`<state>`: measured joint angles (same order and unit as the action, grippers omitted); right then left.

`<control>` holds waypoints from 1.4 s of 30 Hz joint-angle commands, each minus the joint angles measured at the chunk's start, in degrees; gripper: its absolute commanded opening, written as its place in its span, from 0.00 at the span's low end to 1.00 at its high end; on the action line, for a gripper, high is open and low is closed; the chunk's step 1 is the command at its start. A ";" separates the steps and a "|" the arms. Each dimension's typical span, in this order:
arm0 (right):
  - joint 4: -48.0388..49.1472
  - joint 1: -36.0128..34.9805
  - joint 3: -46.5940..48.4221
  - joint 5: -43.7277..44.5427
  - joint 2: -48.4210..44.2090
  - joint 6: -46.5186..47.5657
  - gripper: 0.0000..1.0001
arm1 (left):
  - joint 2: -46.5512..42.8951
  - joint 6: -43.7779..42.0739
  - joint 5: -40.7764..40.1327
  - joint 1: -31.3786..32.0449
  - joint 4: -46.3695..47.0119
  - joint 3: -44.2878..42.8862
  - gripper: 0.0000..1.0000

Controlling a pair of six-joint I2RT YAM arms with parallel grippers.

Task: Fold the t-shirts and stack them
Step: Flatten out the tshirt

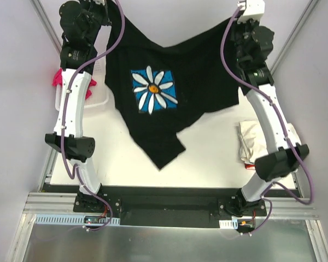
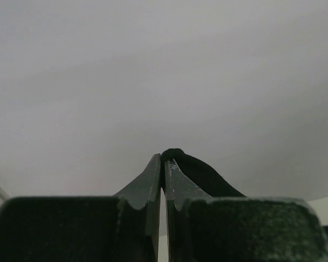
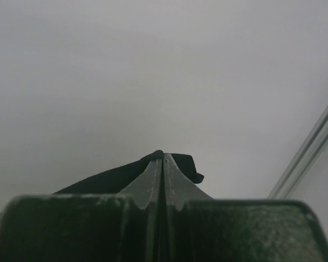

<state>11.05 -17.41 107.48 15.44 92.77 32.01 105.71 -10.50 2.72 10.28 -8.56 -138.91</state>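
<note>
Black t-shirt (image 1: 199, 82) with a white daisy (image 1: 154, 89) on a blue patch hung spread above the table (image 1: 208, 158), lifted by two corners over the table's far side. The left gripper (image 2: 164, 159) was pressed together on a fold of the black cloth, and the right gripper (image 3: 163, 155) was clamped on the opposite corner. A cream-white t-shirt (image 1: 250, 143) lay folded at the table's right edge. A pink t-shirt (image 1: 59, 78) showed in the white basket (image 1: 101, 101) at its left edge.

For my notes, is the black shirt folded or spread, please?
Spread: black shirt hangs open between the left gripper and right gripper.
</note>
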 commanded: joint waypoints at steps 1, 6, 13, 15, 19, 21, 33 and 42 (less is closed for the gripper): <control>0.04 1.24 15.35 1.26 6.35 1.39 0.01 | -0.24 2.50 -0.08 -3.34 7.33 -7.16 0.00; -0.94 1.41 12.50 0.82 4.18 -2.03 0.01 | -5.51 2.15 -0.61 -3.34 4.44 -3.56 0.00; 1.86 0.98 -12.09 1.26 -16.81 -6.69 0.01 | -26.47 6.63 0.53 -3.25 -0.15 15.65 0.00; 1.87 1.06 -20.68 1.35 -24.87 -7.48 0.01 | -32.29 8.90 1.06 -3.25 0.03 25.94 0.00; -1.11 0.28 -32.12 0.46 -38.43 -8.10 0.01 | -51.50 13.48 1.42 -2.03 0.99 44.92 0.07; -3.91 0.45 -33.65 0.22 -44.83 -10.46 0.15 | -57.08 16.18 -1.58 -0.01 2.31 53.37 0.42; -22.56 0.71 -33.21 3.81 -58.48 -17.07 0.73 | -76.62 19.64 1.23 0.00 -1.99 60.43 0.99; -24.59 0.71 -36.02 2.49 -58.32 -19.17 0.66 | -68.04 25.43 6.42 0.00 -0.15 69.81 0.99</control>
<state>-13.10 -16.80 72.42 18.39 33.80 15.16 29.87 10.11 4.34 10.11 -9.89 -74.41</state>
